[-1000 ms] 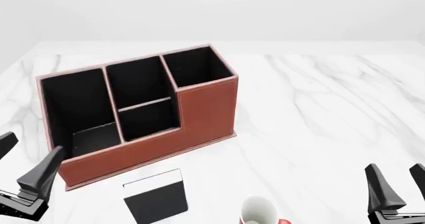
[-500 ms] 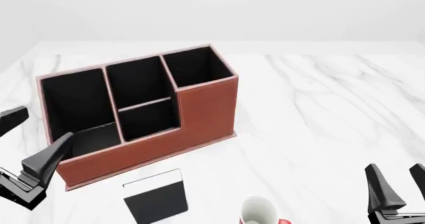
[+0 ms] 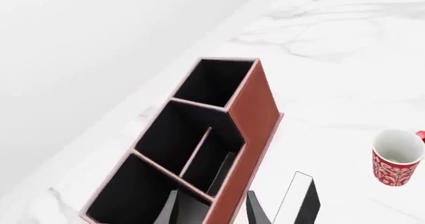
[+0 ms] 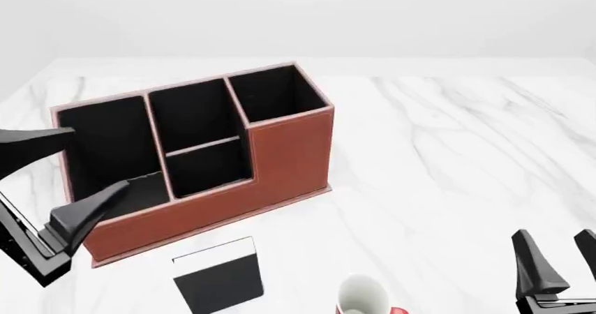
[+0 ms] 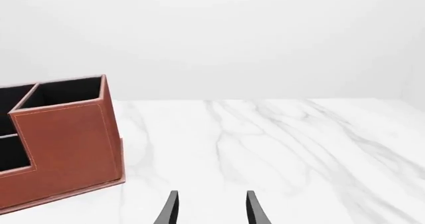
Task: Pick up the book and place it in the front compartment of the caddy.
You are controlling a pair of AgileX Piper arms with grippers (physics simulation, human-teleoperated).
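A white marble table (image 4: 447,160) was seen spread under everything. On its left half stood the caddy (image 4: 279,157), a reddish-brown leather-look organiser with pale stitched edges, a black interior and 4 compartments; its front wall was stepped, low along the left and middle and tall at the right end. All 4 compartments were seen empty.

The left gripper (image 4: 61,171) was held above the caddy's left end, tilted, with its jaws spread wide and nothing between them. In the left wrist view its fingertips (image 3: 256,211) were seen pointed down over the caddy's low front wall, with the book just beyond it. The right gripper (image 4: 563,265) was parked low at the table's near right corner, well apart from everything; its 2 fingers were parted and nothing was held.

The book (image 4: 219,275), thin, black-covered and white at its page edge, was seen standing upright on the table just in front of the caddy's low front wall, near but not touching it. A white-and-red mug (image 4: 363,296) was seen near the book's right side.

The step in hand was judged to be the approach for the pick; no grasp had yet been made. The next move was judged to call for the left gripper to be brought nearer and lower, jaws set across the book's thin edges, clear of the caddy wall and the mug.
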